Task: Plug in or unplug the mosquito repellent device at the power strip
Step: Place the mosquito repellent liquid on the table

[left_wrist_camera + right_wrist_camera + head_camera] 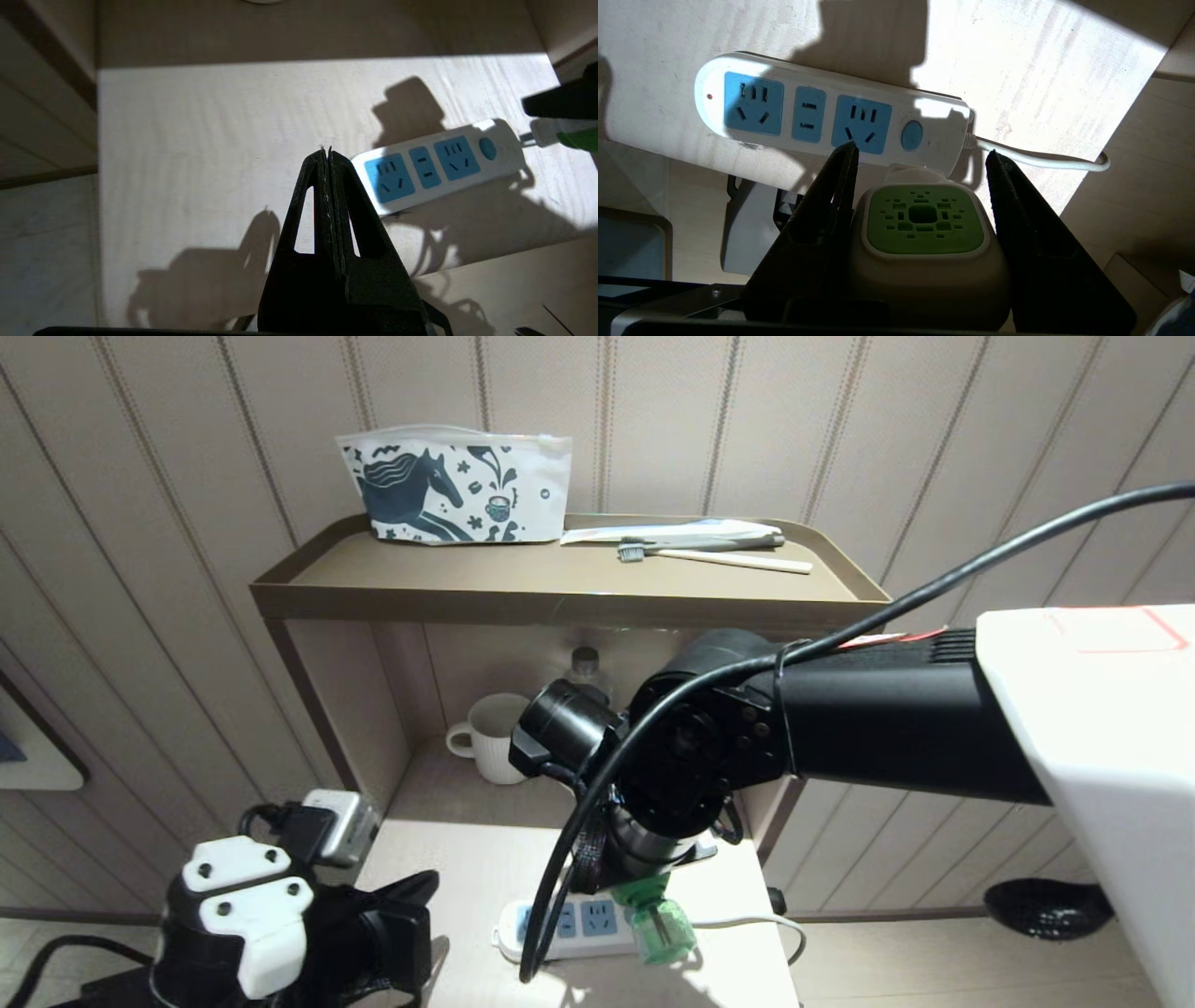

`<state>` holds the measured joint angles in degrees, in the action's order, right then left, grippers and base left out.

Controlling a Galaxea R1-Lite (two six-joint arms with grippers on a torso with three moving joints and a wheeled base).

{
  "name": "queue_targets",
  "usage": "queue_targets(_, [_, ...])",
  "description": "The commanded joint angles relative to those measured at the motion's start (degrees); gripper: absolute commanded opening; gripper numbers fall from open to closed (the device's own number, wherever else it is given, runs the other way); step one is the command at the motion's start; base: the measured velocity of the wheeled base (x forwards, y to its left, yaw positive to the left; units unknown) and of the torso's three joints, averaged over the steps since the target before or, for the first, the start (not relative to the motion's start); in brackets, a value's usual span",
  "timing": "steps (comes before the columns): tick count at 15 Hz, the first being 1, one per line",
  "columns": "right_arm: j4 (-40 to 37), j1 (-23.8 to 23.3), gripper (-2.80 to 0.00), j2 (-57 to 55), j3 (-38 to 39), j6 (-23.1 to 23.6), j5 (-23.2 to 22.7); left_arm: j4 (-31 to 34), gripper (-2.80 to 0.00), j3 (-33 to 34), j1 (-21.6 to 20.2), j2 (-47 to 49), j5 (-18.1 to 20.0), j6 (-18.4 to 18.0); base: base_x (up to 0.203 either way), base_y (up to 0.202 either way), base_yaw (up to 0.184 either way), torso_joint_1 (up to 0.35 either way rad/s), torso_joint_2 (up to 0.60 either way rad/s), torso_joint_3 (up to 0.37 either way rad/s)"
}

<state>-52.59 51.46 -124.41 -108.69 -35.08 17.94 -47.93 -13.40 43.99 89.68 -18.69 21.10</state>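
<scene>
Black fingers (831,200) of the right gripper (920,154) clasped the mosquito repellent device (924,242) by the two sides of its white head, green vent patch up. It hung just off the power strip (831,112), near the button end, all sockets vacant. Judged light and rigid; the smooth plastic head could slip and the green bottle (665,924) looked breakable, so the flat sides of the head seemed the safest hold. Farther out, the left gripper (327,154) hovered above the tabletop (196,140), fingers pressed together on nothing.
</scene>
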Motion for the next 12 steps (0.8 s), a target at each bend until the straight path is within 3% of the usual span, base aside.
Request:
queue_targets(1, [-0.2, 0.1, -2.80, 1.1, 0.8, -0.2, 0.1, 6.9, -2.80, 0.1, -3.7, -12.6, -0.1, -1.1, 0.000, 0.000, 0.000, 0.000, 0.00, 0.000])
queue_targets(4, [-0.3, 0.1, -2.80, 1.9, 1.1, -0.2, 0.1, 20.2, -2.80, -0.3, -9.2, -26.6, -0.1, -4.3, 0.000, 0.000, 0.000, 0.000, 0.00, 0.000])
queue_targets(7, [0.0, 0.1, -2.80, 2.6, 2.6, -0.2, 0.0, 37.8, -2.80, -1.7, -15.6, -43.2, -0.1, -6.4, 0.000, 0.000, 0.000, 0.000, 0.00, 0.000])
queue_targets(10, [0.0, 0.2, -2.80, 4.4, 3.9, -0.7, 0.1, 61.8, -2.80, -6.8, -18.7, -60.2, -1.8, -7.3, 0.000, 0.000, 0.000, 0.000, 0.00, 0.000])
queue_targets(12, [0.1, 0.4, -2.80, 5.9, 5.5, -0.8, 0.2, 76.7, -2.80, -11.0, -19.7, -69.3, -6.4, -7.5, 0.000, 0.000, 0.000, 0.000, 0.00, 0.000])
